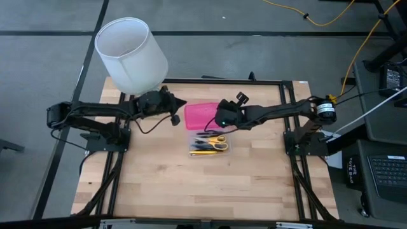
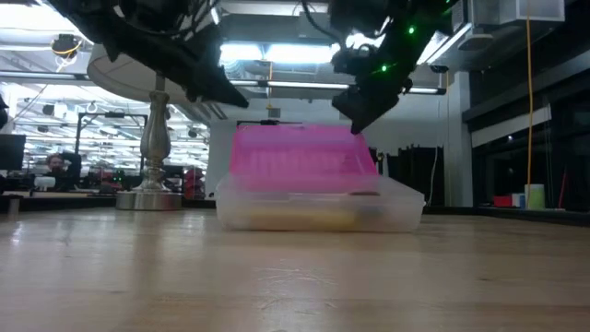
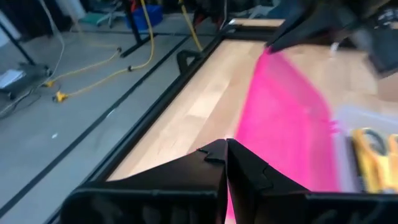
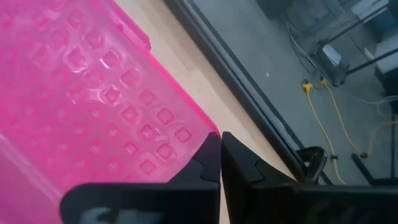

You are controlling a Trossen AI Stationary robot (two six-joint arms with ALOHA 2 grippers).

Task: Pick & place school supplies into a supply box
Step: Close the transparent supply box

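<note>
Pencil case open between two closed grippers

Pencil case [image 1: 208, 130] sits near the middle of the wooden tabletop [image 1: 191, 184], its pink dotted lid [image 1: 200, 116] swung up and standing open, its clear base [image 1: 210, 145] lying flat. Inside the base lie yellow-handled scissors [image 1: 215, 138] and a few slim pens [image 1: 202, 151], side by side.

The left gripper [image 1: 181, 102] hangs above the tabletop just beside one end of the raised lid. Its jaws are pressed together, tip to tip, with nothing between them. In the left wrist view the pink lid stretches away directly ahead of those closed jaws, and the scissors show to one side of it in the base.

The right gripper [image 1: 219, 119] is at the other end of the lid, at its upper edge. Its jaws are also together and hold the lid's upper corner. In the right wrist view the dotted pink surface fills the space just in front of and beside the jaws. In the low view this gripper [image 2: 355, 124] points down at the lid's top corner.

A white lampshade [image 1: 130, 54] stands at the far corner of the tabletop, behind the left arm, well apart from the case.
</note>
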